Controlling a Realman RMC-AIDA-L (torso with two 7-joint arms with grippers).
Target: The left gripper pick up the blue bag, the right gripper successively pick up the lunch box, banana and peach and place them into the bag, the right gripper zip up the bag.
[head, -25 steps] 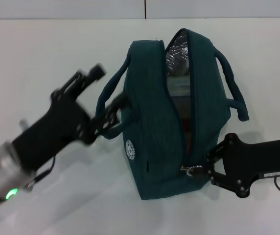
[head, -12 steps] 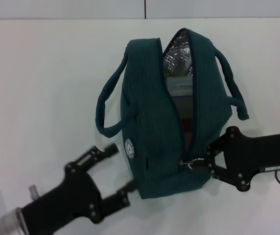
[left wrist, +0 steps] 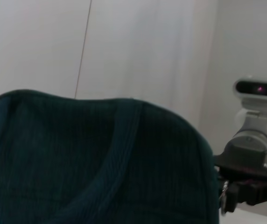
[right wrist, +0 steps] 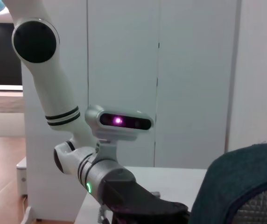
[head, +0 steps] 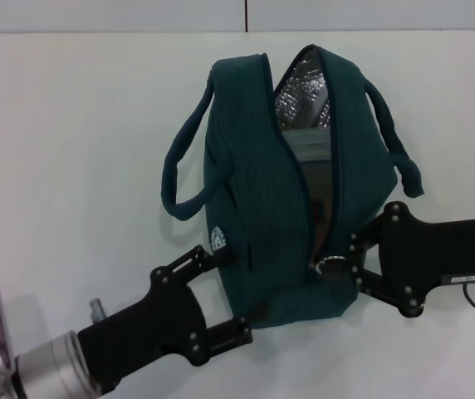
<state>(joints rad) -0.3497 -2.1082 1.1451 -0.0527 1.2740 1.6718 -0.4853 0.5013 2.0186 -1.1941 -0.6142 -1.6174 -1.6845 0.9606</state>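
Blue bag (head: pixel 291 191) upright near the middle of the white counter (head: pixel 71 141), zipper running along its top and mostly unzipped, silver foil lining (head: pixel 304 96) showing at the far end of the gap. Inside the gap, a pale rectangular edge, likely the lunch box (head: pixel 308 150), only partly visible; nothing else inside clear enough to name. Two padded handles: one looping out on the robot's left side (head: pixel 183 166), the other arching on the right side (head: pixel 391 137). White round logo (head: pixel 218 239) low on the left face.

Left gripper (head: pixel 229 291) reaching in from the lower left, black linkage claw on a silver wrist, jaws spread wide around the bag's near lower corner, one finger up by the logo, the other along the bottom edge; touching or just beside the fabric, cannot tell which. In the left wrist view, dark teal ribbed fabric of the bag (left wrist: pixel 91 158) filling the lower part, close to the camera.

Right gripper (head: pixel 341 270) coming in from the right, level with the near end of the zipper, jaws closed narrow on the metal ring pull (head: pixel 329 264). White label (head: pixel 468 278) on its black arm.
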